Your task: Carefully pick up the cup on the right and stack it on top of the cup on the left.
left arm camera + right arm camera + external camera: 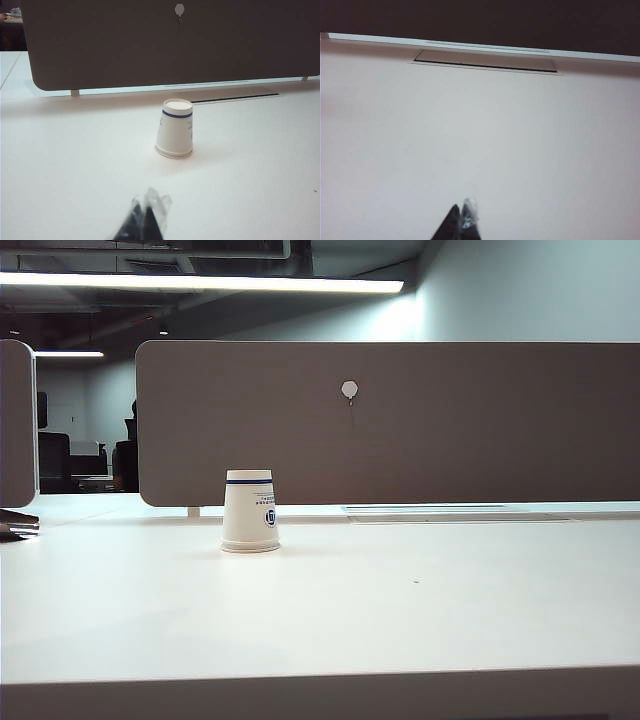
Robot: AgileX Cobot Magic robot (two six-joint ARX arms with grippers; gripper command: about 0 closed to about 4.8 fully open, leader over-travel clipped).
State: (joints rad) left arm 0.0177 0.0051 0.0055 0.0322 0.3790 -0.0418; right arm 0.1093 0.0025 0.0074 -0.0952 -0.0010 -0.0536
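Just one paper cup (250, 511) showing, sat upside down on the white table (400, 610), left of the middle in the exterior view and a little in front of the grey partition (450, 420). Tapered shape, wider rolled rim flat on the tabletop, narrow base up top. White matte paper with a thin dark blue band near the base and a small blue logo plus some print on the side (too small to read). No second cup anywhere in the frames.

Smooth, slightly glossy table, soft shadow under the cup. Fabric-looking partition with rounded corners and a small pale hook (349, 390) pinned to it. Long flat cable slot (485, 61) set in the table near the partition foot.

Left gripper (145, 217) low over the table, well short of the cup (174, 129), dark tips pressed together with something clear and shiny like tape wrapped on them. Right gripper (460, 222) over bare tabletop, also pressed together, same shiny wrap on the tip, holding nothing. Neither gripper visible from the exterior camera.
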